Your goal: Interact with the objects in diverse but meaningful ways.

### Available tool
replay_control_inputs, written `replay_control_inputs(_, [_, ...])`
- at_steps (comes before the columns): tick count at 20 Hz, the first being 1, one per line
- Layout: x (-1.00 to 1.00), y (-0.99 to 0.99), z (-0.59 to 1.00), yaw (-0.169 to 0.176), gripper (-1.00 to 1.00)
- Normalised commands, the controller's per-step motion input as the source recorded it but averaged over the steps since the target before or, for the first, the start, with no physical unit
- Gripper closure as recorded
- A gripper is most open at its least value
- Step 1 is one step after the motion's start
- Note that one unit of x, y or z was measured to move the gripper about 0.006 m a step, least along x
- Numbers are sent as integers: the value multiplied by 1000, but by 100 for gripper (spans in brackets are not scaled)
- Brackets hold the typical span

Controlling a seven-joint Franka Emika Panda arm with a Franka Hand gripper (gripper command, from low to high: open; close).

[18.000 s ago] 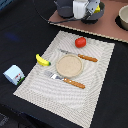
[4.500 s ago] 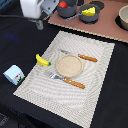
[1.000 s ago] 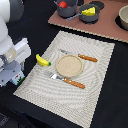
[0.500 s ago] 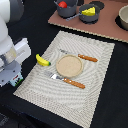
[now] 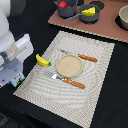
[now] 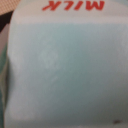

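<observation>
One milk carton (image 6: 65, 70) filling the wrist view, claw (image 5: 15, 75) over it at banana's (image 5: 43, 61) eight o'clock, claw gripping it

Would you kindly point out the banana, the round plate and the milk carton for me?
banana (image 5: 43, 61): exterior view, middle of the yellow body.
round plate (image 5: 68, 65): exterior view, centre of its bare tan face.
milk carton (image 6: 65, 65): wrist view, middle of the pale blue side.

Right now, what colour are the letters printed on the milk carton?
Red, on the pale blue-white milk carton; the wrist view shows them best.
</observation>
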Motion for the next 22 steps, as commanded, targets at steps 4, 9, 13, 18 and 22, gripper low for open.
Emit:
replay_control_inputs(4, [731,631,699,21,100])
replay_control_inputs(9, [632,763,468,24,100])
replay_control_inputs(13, [605,778,221,16,100])
replay_control_inputs(18, [669,735,71,0,100])
replay_control_inputs(22, [690,731,42,0,100])
